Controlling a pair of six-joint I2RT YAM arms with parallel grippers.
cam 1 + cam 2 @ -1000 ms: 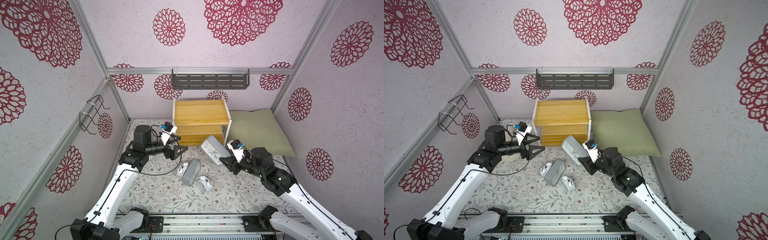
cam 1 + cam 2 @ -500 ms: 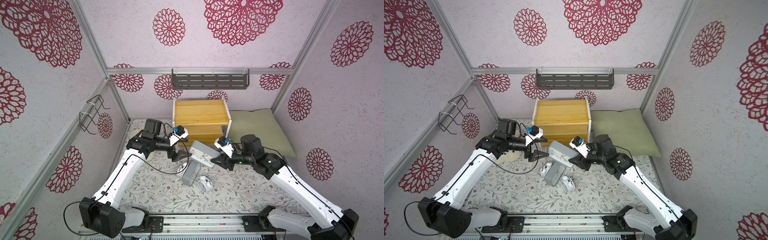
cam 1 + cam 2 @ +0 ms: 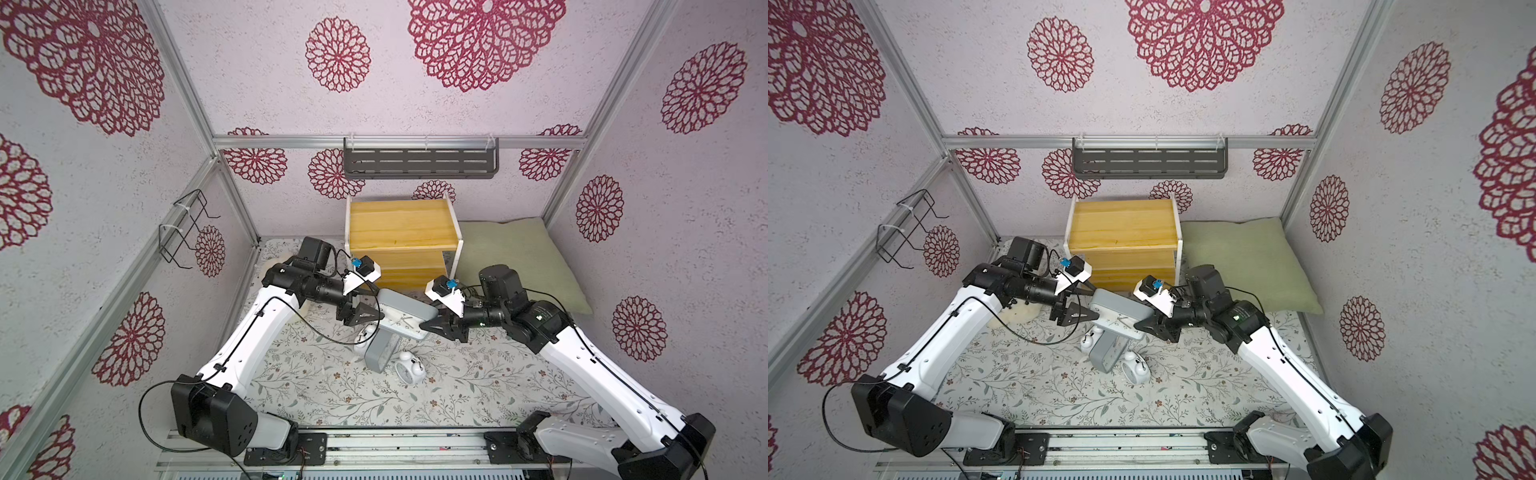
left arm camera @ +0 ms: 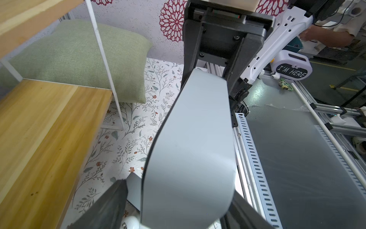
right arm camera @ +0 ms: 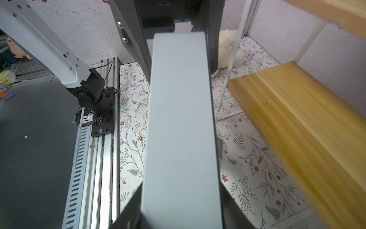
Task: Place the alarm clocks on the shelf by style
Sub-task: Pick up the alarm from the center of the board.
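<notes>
Clock [image 3: 401, 312] between both pincers

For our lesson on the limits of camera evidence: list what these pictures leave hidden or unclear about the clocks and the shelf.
- Held grey clock: its face is turned from both wrist views; top views show it too small to read.
- Left gripper: whether it already grips that clock; it covers the fingers' contact.
- Left white twin-bell clock: partly hidden by the grey clocks in both top views.
- Shelf: lower board largely covered by the upper one; cut off in both wrist views.
</notes>
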